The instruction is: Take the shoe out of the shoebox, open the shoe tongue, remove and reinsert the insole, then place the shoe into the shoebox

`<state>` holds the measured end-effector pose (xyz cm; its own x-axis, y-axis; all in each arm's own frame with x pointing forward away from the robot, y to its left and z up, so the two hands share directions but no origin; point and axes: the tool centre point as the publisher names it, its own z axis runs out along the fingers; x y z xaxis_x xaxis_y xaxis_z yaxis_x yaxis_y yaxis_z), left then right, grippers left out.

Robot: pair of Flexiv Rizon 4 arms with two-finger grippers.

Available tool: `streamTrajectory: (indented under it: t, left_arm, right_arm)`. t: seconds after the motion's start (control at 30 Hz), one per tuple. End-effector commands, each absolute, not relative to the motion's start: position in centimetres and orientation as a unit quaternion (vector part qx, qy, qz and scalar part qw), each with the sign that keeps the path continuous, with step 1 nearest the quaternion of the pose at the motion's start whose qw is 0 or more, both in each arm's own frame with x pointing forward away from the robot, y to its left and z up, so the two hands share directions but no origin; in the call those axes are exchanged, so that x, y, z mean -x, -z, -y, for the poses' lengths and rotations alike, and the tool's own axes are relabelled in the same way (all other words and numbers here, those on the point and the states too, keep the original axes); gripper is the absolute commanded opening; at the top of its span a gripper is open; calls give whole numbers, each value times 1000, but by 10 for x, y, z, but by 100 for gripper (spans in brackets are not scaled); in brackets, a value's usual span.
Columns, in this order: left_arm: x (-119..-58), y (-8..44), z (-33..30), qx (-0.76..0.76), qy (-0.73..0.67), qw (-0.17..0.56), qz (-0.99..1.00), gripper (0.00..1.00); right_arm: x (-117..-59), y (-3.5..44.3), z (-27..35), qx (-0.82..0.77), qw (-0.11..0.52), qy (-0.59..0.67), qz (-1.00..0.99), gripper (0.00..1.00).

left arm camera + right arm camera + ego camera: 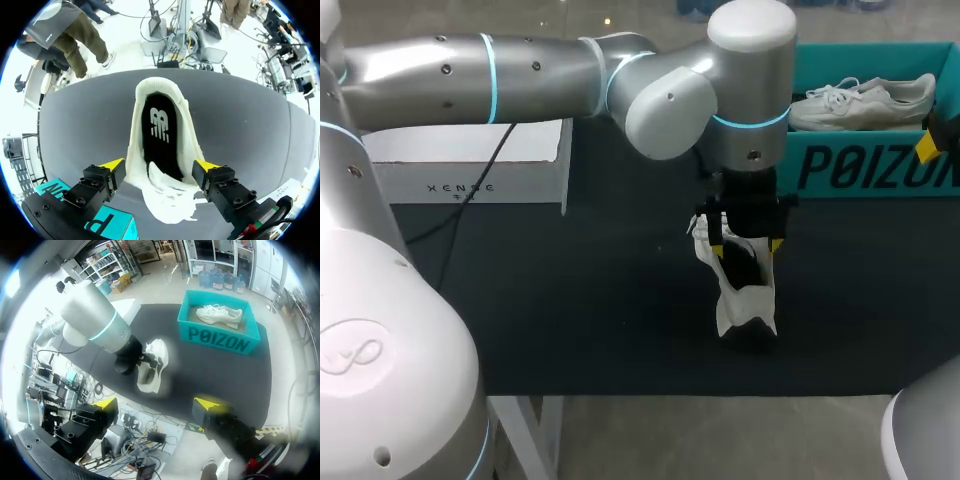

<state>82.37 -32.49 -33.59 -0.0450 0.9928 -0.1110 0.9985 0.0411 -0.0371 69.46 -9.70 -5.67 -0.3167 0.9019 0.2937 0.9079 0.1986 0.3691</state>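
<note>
Shoe on table, mid-right, heel toward near edge. Left gripper straddles forefoot. Fingers wide, tips look pressed on both flanks, so holding shoe. Tongue crumpled back toward gripper, mouth open. Dark insole lies flat inside.

Judgement: insole step in hand. Cannot tell if pull is pending or done.

Right gripper high off near edge, spread wide, empty. Next likely calls for it to pinch insole heel edge while left steadies.

Shoebox far right, second shoe inside.

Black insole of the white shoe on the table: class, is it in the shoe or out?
In. The black insole lies flat inside the white shoe, ringed by its collar.
</note>
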Motion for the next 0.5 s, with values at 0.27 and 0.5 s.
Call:
streamTrajectory:
  t: [0.27,0.5]
  left_arm:
    - [-844,293,311,-683,45,69,-726,26]
    - [-854,287,307,-682,45,77,-726,0]
  right_arm:
    - [-697,56,96,585,8,241,774,100]
    - [-697,56,96,585,8,241,774,100]
